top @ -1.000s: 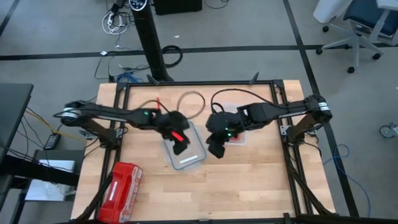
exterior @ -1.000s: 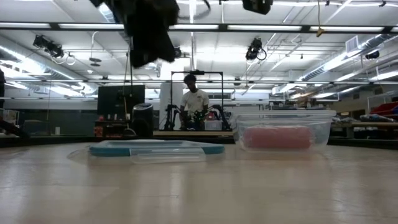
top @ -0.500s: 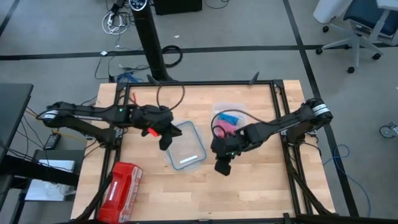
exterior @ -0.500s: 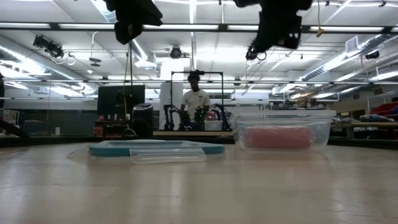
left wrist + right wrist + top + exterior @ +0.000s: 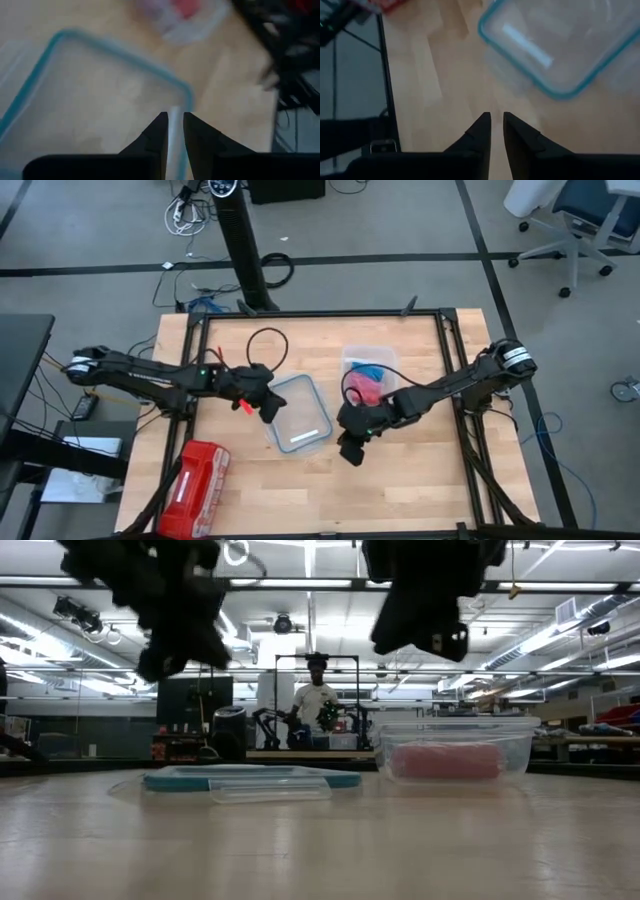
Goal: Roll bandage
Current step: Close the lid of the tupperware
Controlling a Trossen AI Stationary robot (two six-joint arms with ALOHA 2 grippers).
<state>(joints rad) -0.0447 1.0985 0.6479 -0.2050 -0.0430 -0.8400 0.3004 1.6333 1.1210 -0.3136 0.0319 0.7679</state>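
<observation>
My left gripper (image 5: 268, 410) hangs above the light wooden tabletop (image 5: 400, 480), at the edge of the clear flat lid with the teal rim (image 5: 298, 413); its jaws stand a narrow slit apart with nothing between them, and my wrist camera looks down through that slit onto the lid's rim. My right gripper (image 5: 350, 452) hovers over bare wood just beside the lid's other side, its jaws likewise parted by only a thin gap and holding nothing.

The bright blue soft fabric bandage (image 5: 368, 370) lies inside the clear plastic tub (image 5: 352, 357), touching a pink-red roll (image 5: 368, 387) (from table height only the pink-red one shows through the tub wall). The tub stands just behind my right gripper, apart from both of my grippers.

A red plastic-wrapped pack (image 5: 192, 477) lies near the tabletop's front left corner. A person (image 5: 316, 708) stands far back in the room.
</observation>
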